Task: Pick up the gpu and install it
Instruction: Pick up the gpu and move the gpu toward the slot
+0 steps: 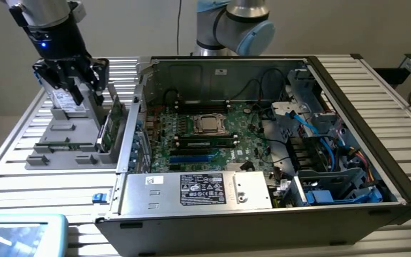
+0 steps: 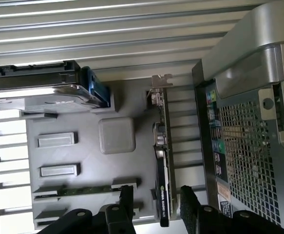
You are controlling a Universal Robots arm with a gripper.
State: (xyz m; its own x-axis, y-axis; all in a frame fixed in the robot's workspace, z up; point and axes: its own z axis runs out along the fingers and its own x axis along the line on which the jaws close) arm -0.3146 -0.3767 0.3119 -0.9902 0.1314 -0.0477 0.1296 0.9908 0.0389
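Because the gpu (image 2: 163, 161), a flat green circuit card with black cooler, stands on edge in the grey plastic holder tray (image 2: 73, 117) below the released, empty gripper (image 2: 156, 207), pickup and installation both remain.

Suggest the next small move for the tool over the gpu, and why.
Probably lower the tool straight down. Its fingers stand open, and in the wrist view the gpu, on edge in the gray holder, lines up between them; the exterior view suggests the tool hangs above the gpu.
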